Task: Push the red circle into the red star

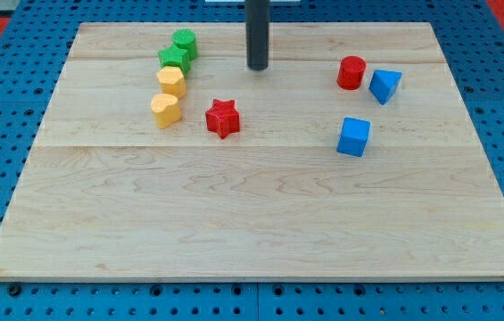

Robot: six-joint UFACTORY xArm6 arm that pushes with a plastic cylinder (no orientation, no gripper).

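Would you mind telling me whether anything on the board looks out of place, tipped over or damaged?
Nothing stands out. The red circle and red star sit flat and apart on the wooden board, the other blocks look intact, and my tip rests between them near the view's top, touching no block.

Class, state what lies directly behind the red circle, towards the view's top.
Behind the red circle only bare wooden board shows; the blue triangular block sits beside it, rightwards. Nothing looks hidden.

rod cut off at top edge
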